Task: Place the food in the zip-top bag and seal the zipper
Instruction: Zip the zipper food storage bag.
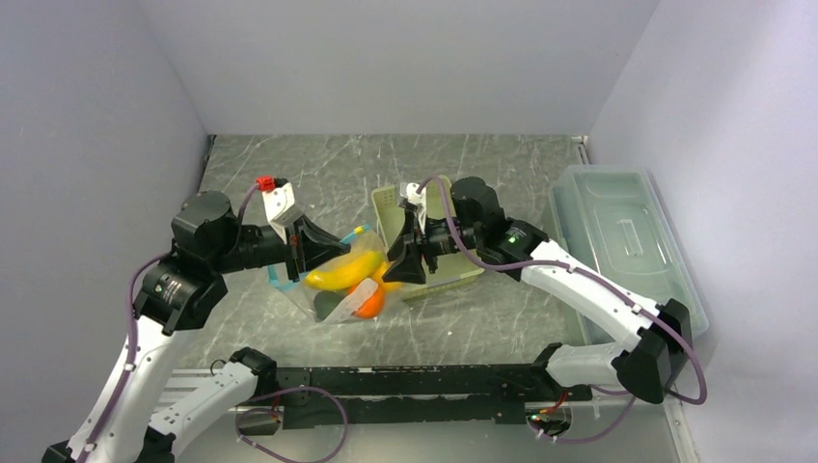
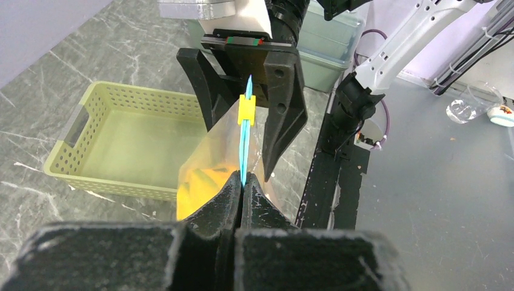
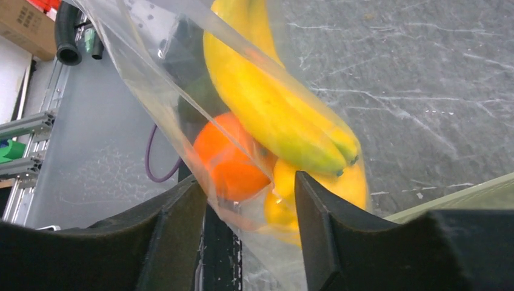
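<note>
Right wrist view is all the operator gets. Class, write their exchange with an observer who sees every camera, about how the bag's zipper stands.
Operator: I see the food in the zip-top bag, with my right gripper open around it. Where is the zipper?
Observer: In the left wrist view, the left gripper is shut on the zipper.
Operator: And the slider?
Observer: A yellow slider sits on that strip, just beyond the left gripper's fingertips.
Operator: Is anything in the basket?
Observer: What shows of the basket looks empty.
</note>
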{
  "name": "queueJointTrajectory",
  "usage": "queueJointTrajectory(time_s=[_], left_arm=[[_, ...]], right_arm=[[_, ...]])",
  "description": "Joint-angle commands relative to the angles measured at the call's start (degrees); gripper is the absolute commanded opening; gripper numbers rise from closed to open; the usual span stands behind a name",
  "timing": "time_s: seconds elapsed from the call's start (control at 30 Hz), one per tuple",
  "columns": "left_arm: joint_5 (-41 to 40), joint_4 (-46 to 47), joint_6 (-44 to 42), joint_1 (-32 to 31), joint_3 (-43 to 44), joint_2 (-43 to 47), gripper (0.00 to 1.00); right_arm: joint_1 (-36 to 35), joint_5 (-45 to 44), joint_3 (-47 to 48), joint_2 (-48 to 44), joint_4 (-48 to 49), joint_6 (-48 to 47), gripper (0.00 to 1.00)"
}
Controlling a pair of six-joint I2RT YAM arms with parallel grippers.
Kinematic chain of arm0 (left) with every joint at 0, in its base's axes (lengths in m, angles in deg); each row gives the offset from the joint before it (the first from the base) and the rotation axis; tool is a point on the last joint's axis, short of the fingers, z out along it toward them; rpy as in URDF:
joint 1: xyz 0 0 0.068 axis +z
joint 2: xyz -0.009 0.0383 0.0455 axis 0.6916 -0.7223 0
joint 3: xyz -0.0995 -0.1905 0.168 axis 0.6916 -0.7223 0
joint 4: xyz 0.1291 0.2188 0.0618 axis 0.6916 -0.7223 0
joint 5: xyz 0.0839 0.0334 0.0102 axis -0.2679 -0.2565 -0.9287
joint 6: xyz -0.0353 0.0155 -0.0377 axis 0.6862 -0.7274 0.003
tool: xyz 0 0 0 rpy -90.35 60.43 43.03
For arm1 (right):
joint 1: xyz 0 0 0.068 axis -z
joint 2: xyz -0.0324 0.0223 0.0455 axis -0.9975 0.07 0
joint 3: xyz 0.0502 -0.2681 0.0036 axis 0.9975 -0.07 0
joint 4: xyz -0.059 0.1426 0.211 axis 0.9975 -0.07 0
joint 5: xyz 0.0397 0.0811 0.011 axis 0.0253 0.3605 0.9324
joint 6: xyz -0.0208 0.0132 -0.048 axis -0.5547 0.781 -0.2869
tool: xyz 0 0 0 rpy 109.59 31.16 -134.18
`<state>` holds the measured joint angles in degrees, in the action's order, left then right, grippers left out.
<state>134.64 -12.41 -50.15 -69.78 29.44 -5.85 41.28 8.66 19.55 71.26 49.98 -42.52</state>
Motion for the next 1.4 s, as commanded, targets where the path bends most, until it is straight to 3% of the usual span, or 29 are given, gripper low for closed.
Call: queueJointTrajectory(time_s=[0.0,0.07,0.2,0.33,0.47,0.67,0.8,1.2,1.37], left_arm=[[-0.3,1.91,0.8,-0.17,3.07,1.28,0.0],[-0.25,2.06,1.0,-0.17,3.2,1.51,0.0],[-1.79,1.77,1.16,-0.17,3.83,1.89,0.0],[-2.0,2.42,1.81,-0.17,3.97,2.51,0.0],[-0.6,2.47,1.97,-0.17,4.35,2.02,0.0],[0.66,1.51,1.3,-0.17,4.29,1.65,0.0],[1.82,0.62,0.52,-0.17,4.5,0.97,0.0],[5.62,-1.6,-0.34,-0.17,5.08,-1.32,0.0],[6.14,-1.87,-0.49,-0.17,4.81,-1.75,0.0]], right_arm=[[-0.12,1.34,-1.38,-1.41,4.41,-0.3,0.51],[-0.12,1.25,-1.96,-1.51,4.5,-0.38,0.38],[-0.18,0.03,-3.49,-2.97,4.96,-0.16,0.0],[-0.15,-1.6,-6.76,-5.43,7.28,1.07,0.0],[-0.16,-2.79,-5.47,-7.04,7.09,1.9,0.42],[-0.2,-8.19,-0.67,-10.86,5.43,-0.94,0.66],[-0.2,-7.17,5.03,-9.5,3.44,-4.73,0.71],[-1.23,4.48,24.78,1.02,-10.31,-12.26,0.7],[-3.22,2.96,29.77,4.9,-16.29,-14.05,0.69]])
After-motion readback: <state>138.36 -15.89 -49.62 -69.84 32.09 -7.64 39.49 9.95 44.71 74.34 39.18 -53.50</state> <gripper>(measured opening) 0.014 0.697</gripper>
